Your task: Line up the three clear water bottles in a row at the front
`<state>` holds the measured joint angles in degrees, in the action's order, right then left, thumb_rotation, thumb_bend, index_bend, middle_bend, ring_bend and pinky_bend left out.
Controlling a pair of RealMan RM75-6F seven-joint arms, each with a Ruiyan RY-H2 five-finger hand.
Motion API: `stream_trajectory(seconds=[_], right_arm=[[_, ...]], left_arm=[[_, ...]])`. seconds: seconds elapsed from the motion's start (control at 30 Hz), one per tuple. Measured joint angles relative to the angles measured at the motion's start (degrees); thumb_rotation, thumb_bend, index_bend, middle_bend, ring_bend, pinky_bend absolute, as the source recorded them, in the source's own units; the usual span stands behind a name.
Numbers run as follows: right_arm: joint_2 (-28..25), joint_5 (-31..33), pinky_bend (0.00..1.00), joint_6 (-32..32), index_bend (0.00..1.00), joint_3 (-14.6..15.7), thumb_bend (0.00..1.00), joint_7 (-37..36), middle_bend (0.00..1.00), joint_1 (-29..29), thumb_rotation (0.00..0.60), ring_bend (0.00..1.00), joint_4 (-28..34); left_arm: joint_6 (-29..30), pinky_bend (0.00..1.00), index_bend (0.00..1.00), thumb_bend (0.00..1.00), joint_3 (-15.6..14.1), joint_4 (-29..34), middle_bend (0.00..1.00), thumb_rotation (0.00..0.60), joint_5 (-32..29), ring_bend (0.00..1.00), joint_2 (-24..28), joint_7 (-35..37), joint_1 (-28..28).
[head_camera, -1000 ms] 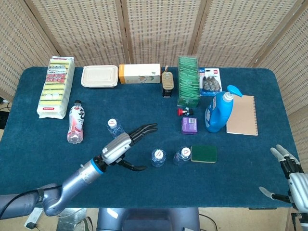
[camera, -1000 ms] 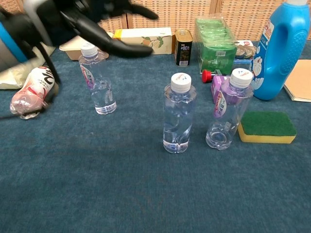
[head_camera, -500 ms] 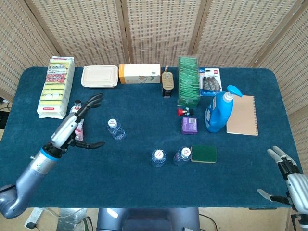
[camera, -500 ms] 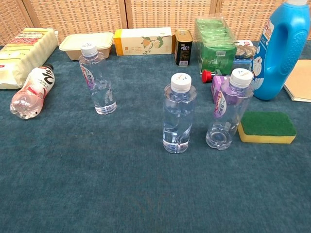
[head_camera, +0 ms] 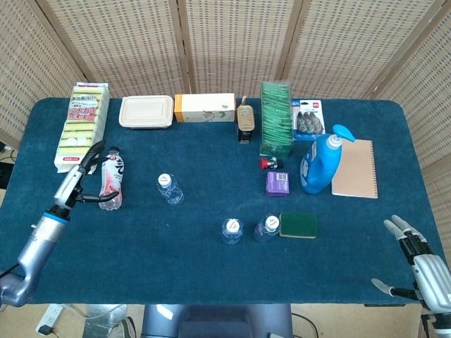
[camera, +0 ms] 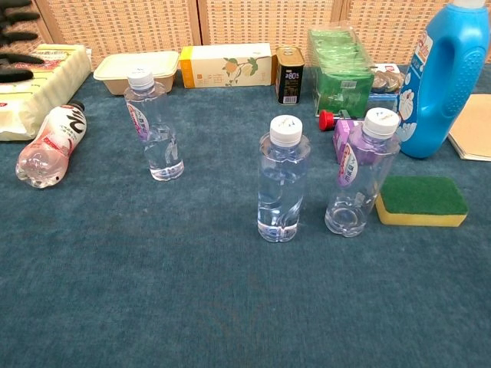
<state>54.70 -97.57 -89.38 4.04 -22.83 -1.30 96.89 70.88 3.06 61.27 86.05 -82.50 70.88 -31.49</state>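
Observation:
Three clear water bottles stand upright with white caps. One bottle (head_camera: 169, 189) (camera: 156, 126) is left of centre and further back. Two stand close together nearer the front: the middle bottle (head_camera: 232, 230) (camera: 282, 180) and the right bottle (head_camera: 267, 227) (camera: 359, 172), which sits beside a green sponge (head_camera: 298, 225). My left hand (head_camera: 79, 179) hovers at the table's left side by a lying pink bottle (head_camera: 111, 182), fingers spread and holding nothing; only its dark fingertips (camera: 17, 14) show in the chest view. My right hand (head_camera: 417, 264) is off the front right corner, fingers apart and empty.
A blue detergent bottle (head_camera: 320, 163), a notebook (head_camera: 354, 169) and a purple box (head_camera: 277, 183) sit right of centre. Along the back stand a sponge pack (head_camera: 83, 127), a lidded tray (head_camera: 146, 111), a carton (head_camera: 204, 108), a can (head_camera: 244, 120) and green packets (head_camera: 276, 116).
My left hand has swung away from the bottles in the middle of the table to the far left edge, fingers still spread. My right hand has barely moved. The bottles have not moved.

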Motion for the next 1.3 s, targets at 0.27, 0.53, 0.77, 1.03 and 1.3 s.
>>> stream_trajectory(seconds=[0.27, 0.53, 0.77, 1.03, 1.3], right_arm=[[-0.1, -0.2, 0.0, 0.5, 0.04, 0.2, 0.0, 0.1, 0.0, -0.1, 0.6, 0.0, 0.2], [-0.3, -0.1, 0.0, 1.2, 0.04, 0.3, 0.0, -0.6, 0.0, -0.5, 0.6, 0.0, 0.1], [-0.5, -0.5, 0.0, 1.2, 0.04, 0.5, 0.0, -1.4, 0.0, -0.6, 0.6, 0.0, 0.0], [-0.6, -0.2, 0.0, 1.4, 0.04, 0.4, 0.0, -2.6, 0.0, -0.7, 0.6, 0.0, -0.6], [-0.9, -0.6, 0.0, 1.4, 0.06, 0.5, 0.0, -4.5, 0.0, -1.1, 0.6, 0.0, -1.0]], left_arm=[[-4.5, 0.08, 0.0, 0.14, -0.9, -11.0, 0.0, 0.6, 1.4, 0.0, -10.8, 3.3, -2.4], [-5.3, 0.04, 0.0, 0.1, -0.7, -13.0, 0.0, 0.6, 2.7, 0.0, -15.2, 1.1, -4.7], [-7.0, 0.04, 0.0, 0.11, 0.6, -11.3, 0.0, 0.6, 2.6, 0.0, -16.7, -1.8, -7.2], [-11.2, 0.05, 0.0, 0.2, 2.6, -9.4, 0.0, 0.6, 0.9, 0.0, -19.2, -4.2, -10.4], [-13.8, 0.38, 0.1, 0.41, 3.6, -10.0, 0.22, 0.6, -1.2, 0.18, -20.7, -5.7, -11.2]])
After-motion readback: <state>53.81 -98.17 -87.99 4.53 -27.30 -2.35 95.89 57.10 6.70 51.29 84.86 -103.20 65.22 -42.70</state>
